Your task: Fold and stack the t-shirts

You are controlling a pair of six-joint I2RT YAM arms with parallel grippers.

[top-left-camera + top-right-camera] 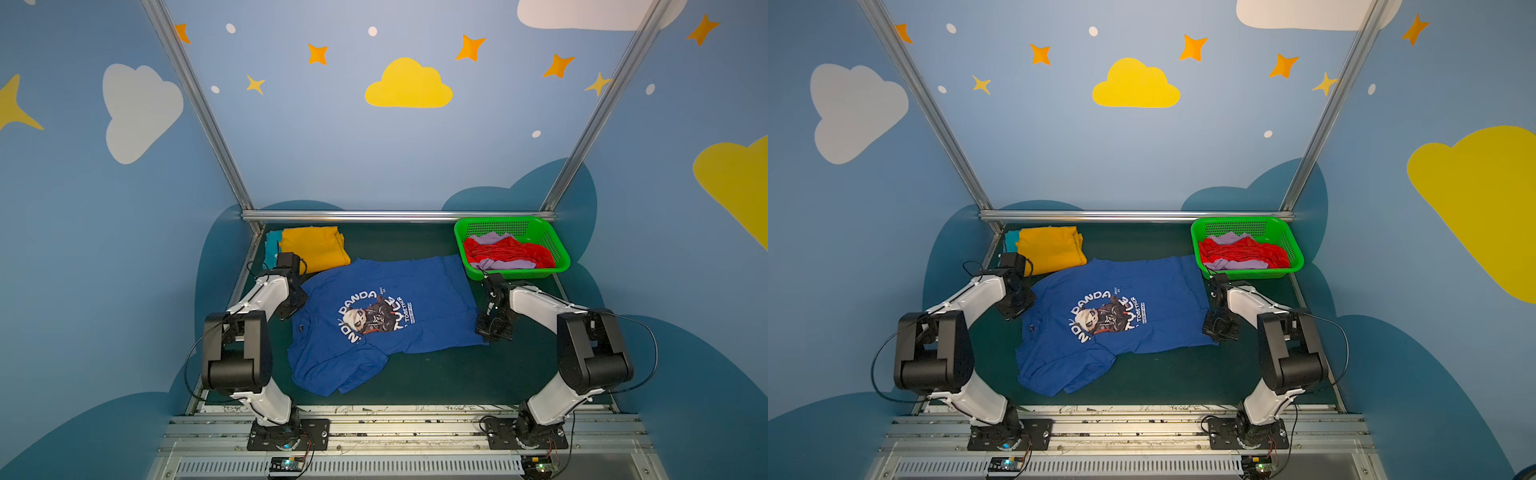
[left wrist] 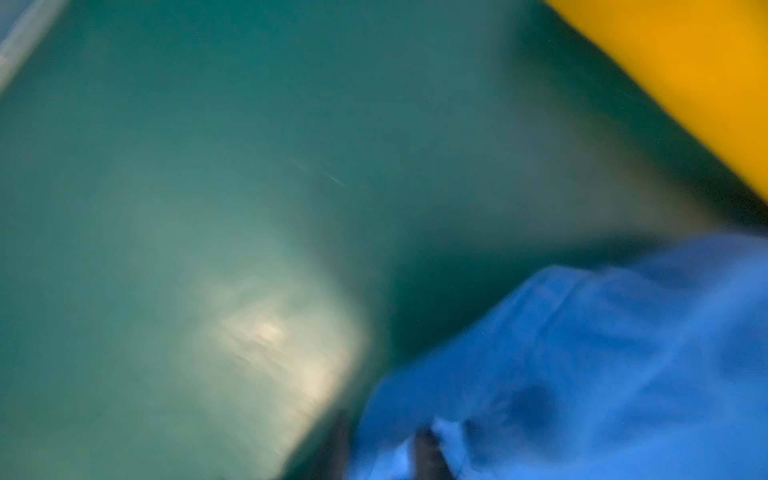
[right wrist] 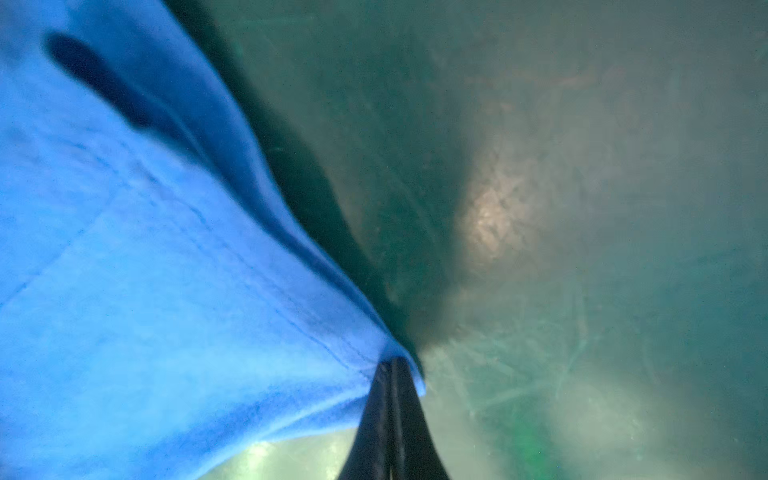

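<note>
Right gripper [image 3: 392, 374] clamped on the hem of the blue t-shirt [image 1: 374, 320] at three o'clock.
Panda print up, spread mid-table, sleeve rumpled at seven; left gripper [image 2: 382, 440] at nine meets its edge, grip too blurred to tell.

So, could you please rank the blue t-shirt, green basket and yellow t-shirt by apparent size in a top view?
1. blue t-shirt, spread out, clearly largest
2. green basket
3. yellow t-shirt, folded, smallest

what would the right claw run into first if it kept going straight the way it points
The right claw is shut on the edge of the blue t-shirt; just beyond its tips lies the green mat, probably close, though depth is unclear.
</note>
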